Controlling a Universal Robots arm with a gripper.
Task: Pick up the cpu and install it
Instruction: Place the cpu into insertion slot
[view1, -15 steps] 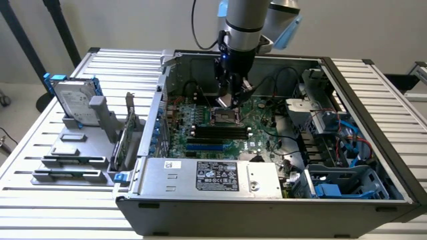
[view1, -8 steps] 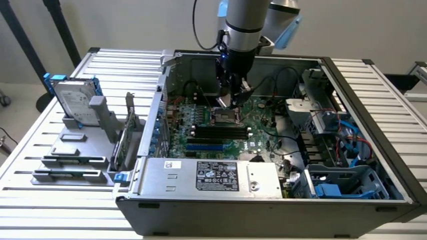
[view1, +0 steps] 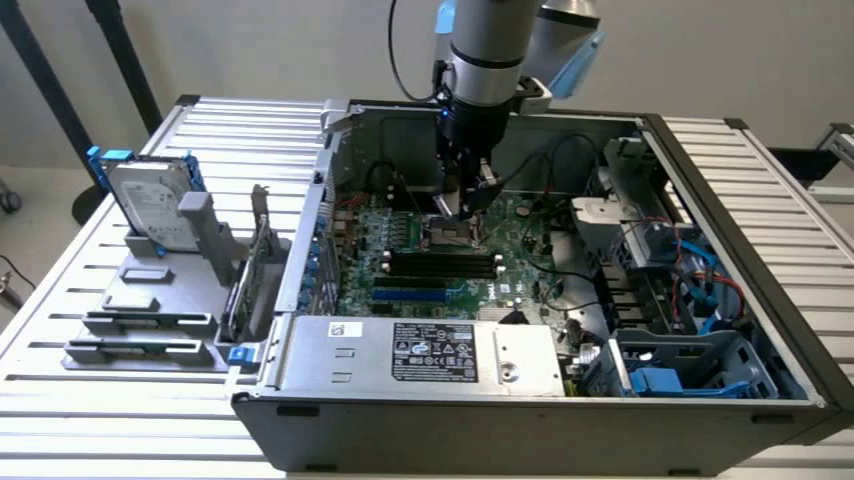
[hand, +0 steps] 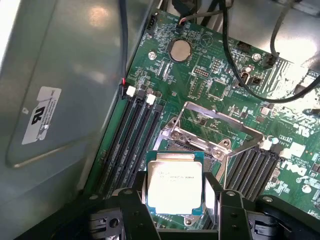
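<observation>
Cpu (hand: 174, 186) pinched by its edges in pincer (view1: 462, 210), just over the open socket (hand: 200, 145) mid circuit board (hand: 200, 75). Best kept level, square to socket, lowered gently.

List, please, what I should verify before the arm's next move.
1. Cpu between the gripper's jaws: ok, a finger against each side edge.
2. Socket frame raised: ok.
3. Cpu over the socket: ok.
4. Cpu square to the socket: cannot tell.
5. Cpu seated flat: not yet.
6. Cable clear of the socket: ok.
</observation>
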